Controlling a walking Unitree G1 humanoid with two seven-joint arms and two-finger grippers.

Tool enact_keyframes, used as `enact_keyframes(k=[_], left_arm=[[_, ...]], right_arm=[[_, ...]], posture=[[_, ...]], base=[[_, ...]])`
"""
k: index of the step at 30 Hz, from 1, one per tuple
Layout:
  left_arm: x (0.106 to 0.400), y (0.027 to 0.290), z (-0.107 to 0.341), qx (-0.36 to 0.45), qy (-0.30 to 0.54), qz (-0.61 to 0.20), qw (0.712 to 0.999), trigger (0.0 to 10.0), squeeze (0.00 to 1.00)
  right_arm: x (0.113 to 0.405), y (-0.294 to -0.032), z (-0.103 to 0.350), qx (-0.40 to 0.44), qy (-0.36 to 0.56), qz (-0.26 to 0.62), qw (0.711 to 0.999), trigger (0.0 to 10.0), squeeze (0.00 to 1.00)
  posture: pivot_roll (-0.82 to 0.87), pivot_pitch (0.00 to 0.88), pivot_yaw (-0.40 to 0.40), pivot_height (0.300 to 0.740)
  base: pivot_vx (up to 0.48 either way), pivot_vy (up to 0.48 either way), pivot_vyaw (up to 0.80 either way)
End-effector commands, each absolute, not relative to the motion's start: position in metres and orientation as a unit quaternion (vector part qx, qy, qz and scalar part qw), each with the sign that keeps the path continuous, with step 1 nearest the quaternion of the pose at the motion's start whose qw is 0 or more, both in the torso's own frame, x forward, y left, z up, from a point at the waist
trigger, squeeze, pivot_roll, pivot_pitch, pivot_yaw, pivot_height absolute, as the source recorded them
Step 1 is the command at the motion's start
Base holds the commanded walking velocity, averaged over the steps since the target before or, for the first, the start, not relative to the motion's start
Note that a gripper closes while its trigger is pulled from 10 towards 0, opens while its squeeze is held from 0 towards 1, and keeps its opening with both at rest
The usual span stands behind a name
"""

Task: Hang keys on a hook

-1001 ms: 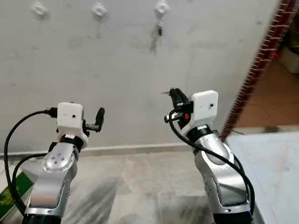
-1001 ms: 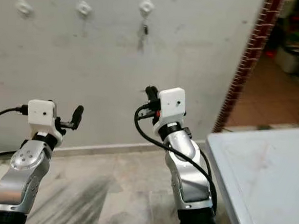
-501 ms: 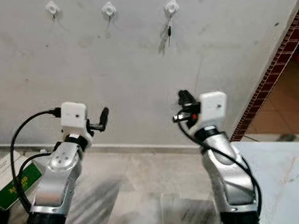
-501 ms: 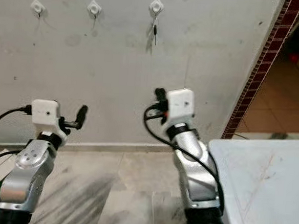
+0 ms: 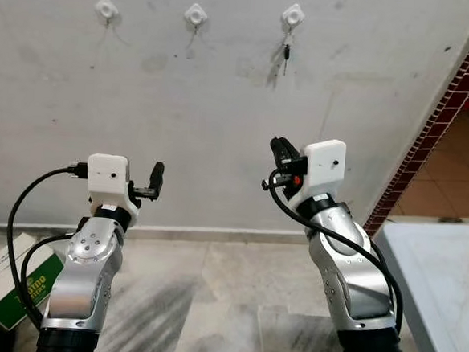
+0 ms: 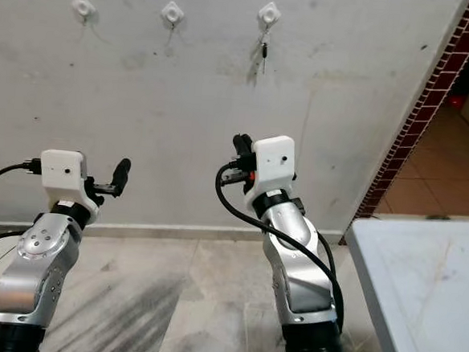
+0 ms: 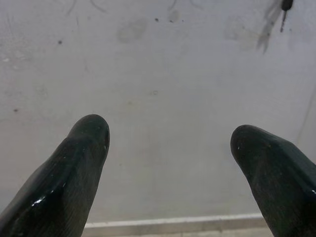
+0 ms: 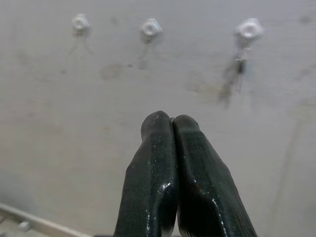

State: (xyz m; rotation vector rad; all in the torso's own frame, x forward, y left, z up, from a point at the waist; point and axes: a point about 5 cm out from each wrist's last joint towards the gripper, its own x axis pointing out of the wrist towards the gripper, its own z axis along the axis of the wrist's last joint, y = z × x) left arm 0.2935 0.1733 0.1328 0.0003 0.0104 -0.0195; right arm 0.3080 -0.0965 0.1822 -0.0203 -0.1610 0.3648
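Observation:
Three white hooks sit high on the grey wall. A dark key (image 5: 286,52) hangs from the rightmost hook (image 5: 292,16); the wrist view shows the same key (image 8: 240,63) below that hook (image 8: 249,29). The middle hook (image 5: 196,15) and the left hook (image 5: 106,7) carry nothing that I can make out. My right gripper (image 5: 277,149) is raised before the wall, well below the hooks, with its fingers (image 8: 170,163) pressed shut and a thin key between them. My left gripper (image 5: 156,179) is lower and to the left, with its fingers (image 7: 79,163) spread open and empty.
A white tabletop (image 6: 428,286) reaches in at the lower right. Beside the wall's right end stands a red brick pillar (image 5: 431,133) with a tiled room beyond. A green and white box (image 5: 14,277) lies on the marble floor at the lower left.
The camera has shifted, so the hooks now sit further right in the picture than a second ago. Both arms keep their raised pose and the key still hangs.

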Motion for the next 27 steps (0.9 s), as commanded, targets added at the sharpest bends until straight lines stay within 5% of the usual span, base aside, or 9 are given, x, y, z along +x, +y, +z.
enact_keyframes(k=[1,10,27], left_arm=[[0.295,0.179,0.135,0.007,0.005,-0.004,1.000,10.0,0.00],[0.296,0.178,0.134,0.007,0.005,-0.004,1.000,10.0,0.00],[0.303,0.167,0.144,0.004,-0.031,-0.028,0.999,10.0,0.00]], right_arm=[[0.307,-0.091,0.190,-0.006,-0.094,0.191,0.977,10.0,0.00],[0.307,-0.091,0.191,-0.007,-0.095,0.192,0.977,10.0,0.00],[0.309,-0.102,0.184,-0.053,-0.084,0.198,0.975,10.0,0.00]], posture=[[0.01,0.033,0.035,0.740],[0.01,0.034,0.032,0.740],[0.00,0.032,-0.043,0.740]], base=[[0.000,0.394,0.00],[0.000,0.391,0.00],[0.000,0.000,0.00]])
